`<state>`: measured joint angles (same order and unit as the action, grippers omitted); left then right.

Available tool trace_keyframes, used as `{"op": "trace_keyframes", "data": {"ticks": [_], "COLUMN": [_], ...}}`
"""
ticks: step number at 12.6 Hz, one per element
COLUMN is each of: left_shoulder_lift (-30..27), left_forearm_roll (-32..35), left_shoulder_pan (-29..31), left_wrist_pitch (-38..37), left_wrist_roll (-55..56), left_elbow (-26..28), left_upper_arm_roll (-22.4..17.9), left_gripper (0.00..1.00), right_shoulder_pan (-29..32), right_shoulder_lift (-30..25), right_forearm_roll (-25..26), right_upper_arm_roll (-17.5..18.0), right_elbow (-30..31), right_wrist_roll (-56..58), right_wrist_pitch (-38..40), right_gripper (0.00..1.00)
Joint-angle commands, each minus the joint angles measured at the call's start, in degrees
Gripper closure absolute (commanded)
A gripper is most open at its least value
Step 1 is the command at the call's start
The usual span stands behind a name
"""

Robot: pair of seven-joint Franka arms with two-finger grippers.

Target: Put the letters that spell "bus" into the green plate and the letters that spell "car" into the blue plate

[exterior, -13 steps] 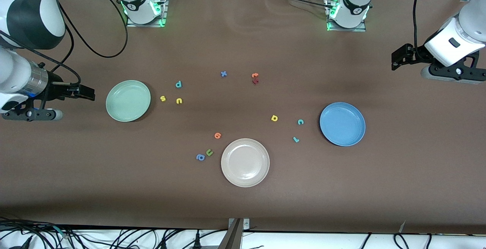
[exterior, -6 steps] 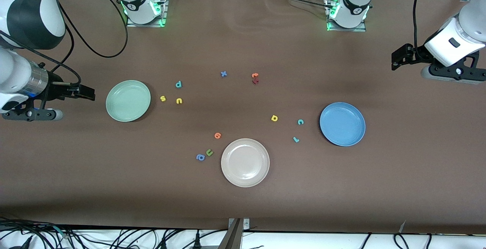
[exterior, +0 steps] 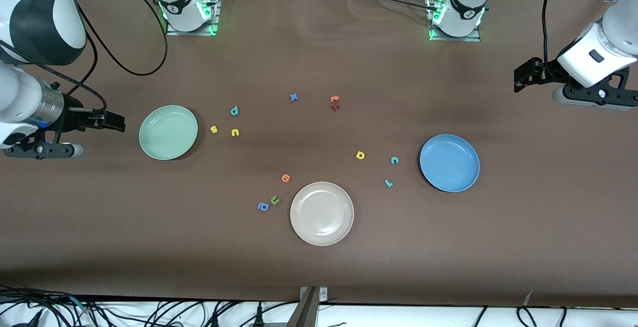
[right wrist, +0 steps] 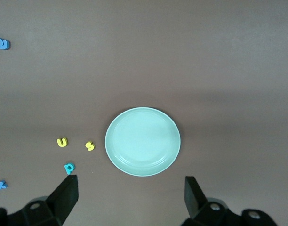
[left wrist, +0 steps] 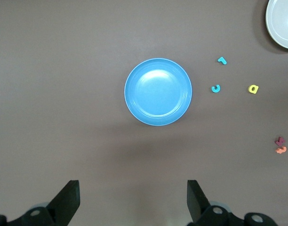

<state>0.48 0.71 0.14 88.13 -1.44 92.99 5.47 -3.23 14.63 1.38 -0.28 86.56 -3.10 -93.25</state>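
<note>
The pale green plate [exterior: 168, 132] lies toward the right arm's end, with the teal "b" [exterior: 235, 111], yellow "s" [exterior: 214, 129] and yellow "u" [exterior: 235, 132] on the table beside it. The blue plate [exterior: 449, 163] lies toward the left arm's end, with the teal "c" [exterior: 394, 160], teal "r" [exterior: 389, 183] and yellow "a" [exterior: 360, 155] close by. Both plates hold nothing. My right gripper [exterior: 122, 122] hangs open and empty over the table just outside the green plate [right wrist: 142, 141]. Over the table's end past the blue plate [left wrist: 158, 92], my left gripper [exterior: 518, 80] is open and empty.
A beige-white plate [exterior: 322, 213] sits nearest the front camera, mid-table. Beside it lie an orange round letter [exterior: 285, 178], an olive "u" [exterior: 274, 200] and a blue "a" [exterior: 263, 207]. Farther from the camera are a blue "x" [exterior: 293, 97] and an orange "t" [exterior: 335, 99] touching a dark red letter [exterior: 335, 107].
</note>
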Motion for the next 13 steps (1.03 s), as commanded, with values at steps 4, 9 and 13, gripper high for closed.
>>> {"op": "trace_keyframes", "data": {"ticks": [4,9,13], "left_shoulder_lift": [0.0,0.0,0.0], "left_forearm_roll": [-1.1,-1.1,-1.1], "left_shoulder_pan": [0.4,0.4,0.4], "left_wrist_pitch": [-1.3,-1.3,-1.3], "left_wrist_roll": [-1.2,-1.2,-1.1], "left_elbow": [-1.1,-1.1,-1.1], "left_upper_arm_roll": [0.1,0.2,0.1], "left_gripper": [0.0,0.0,0.0], "right_shoulder_pan": [0.2,0.2,0.2], "right_shoulder_lift": [-1.0,-0.7,-0.7], "right_forearm_roll": [0.3,0.5,0.6], "right_upper_arm_roll": [0.2,0.2,0.2], "right_elbow": [0.9,0.8,0.8], "right_wrist_roll": [-0.5,0.0,-0.4], "right_wrist_pitch": [2.2,2.1,2.2], "right_gripper": [0.0,0.0,0.01]}}
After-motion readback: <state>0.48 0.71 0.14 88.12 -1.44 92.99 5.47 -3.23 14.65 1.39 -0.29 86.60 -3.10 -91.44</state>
